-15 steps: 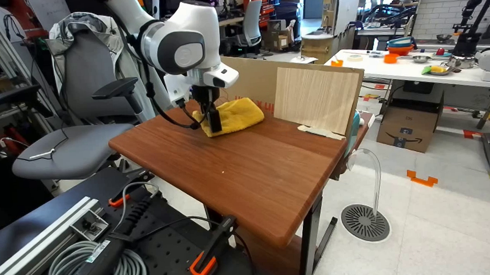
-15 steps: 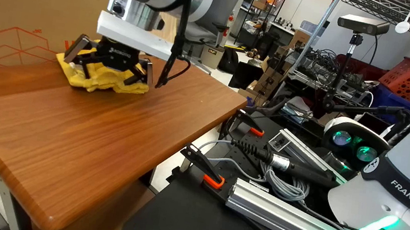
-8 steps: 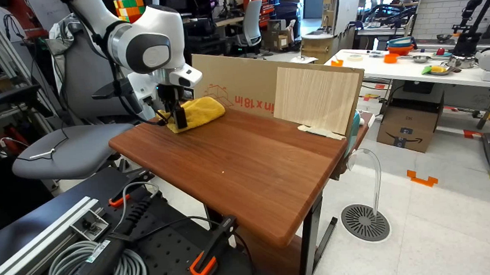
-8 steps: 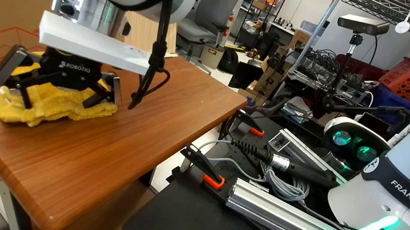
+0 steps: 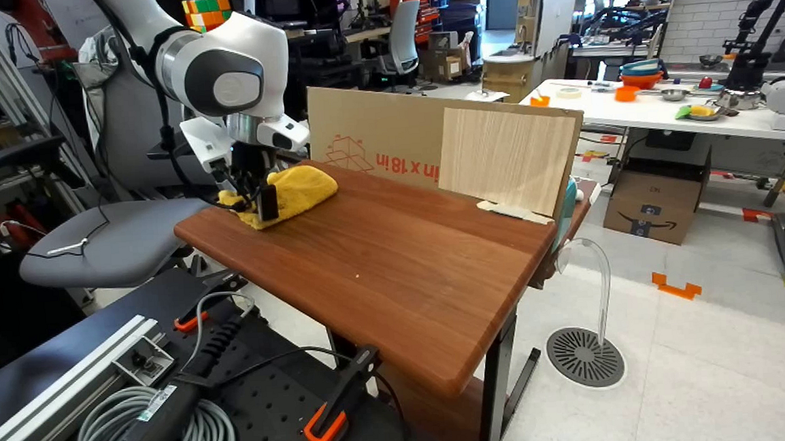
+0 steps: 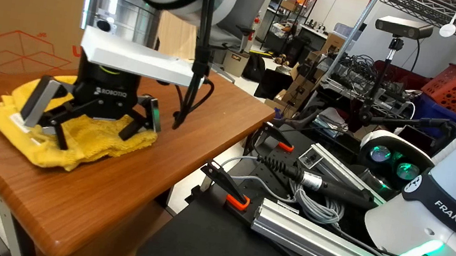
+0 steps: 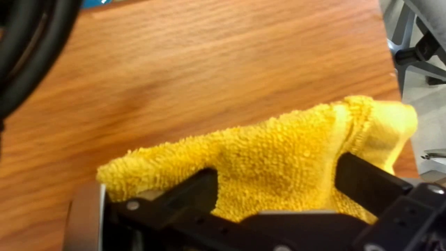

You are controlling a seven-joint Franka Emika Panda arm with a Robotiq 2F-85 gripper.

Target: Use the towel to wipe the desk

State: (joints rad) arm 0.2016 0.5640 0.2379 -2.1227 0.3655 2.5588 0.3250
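Note:
The yellow towel (image 5: pixel 305 188) lies folded and rumpled on the brown wooden desk (image 5: pixel 395 268), near the corner by the office chair in an exterior view. It also shows in an exterior view (image 6: pixel 96 139) and in the wrist view (image 7: pixel 275 153), where one corner sticks out towards the desk edge. My gripper (image 6: pixel 92 134) points down and sits low on the towel, pressing on it. Its fingers (image 7: pixel 198 190) stand wide apart, with towel cloth bunched up between them. The fingertips' lower ends are partly sunk in or hidden by the cloth.
A cardboard panel (image 5: pixel 387 132) stands along the desk's back edge, with a wood-grain board (image 5: pixel 508 159) against it. A grey office chair (image 5: pixel 121 240) is beside the desk. A black base table (image 6: pixel 213 240) with clamps, cables and aluminium bars adjoins the desk's front.
My gripper has slid across the desk towards the end by the cardboard's marked corner, then a little towards the front edge. The towel has moved along under it.

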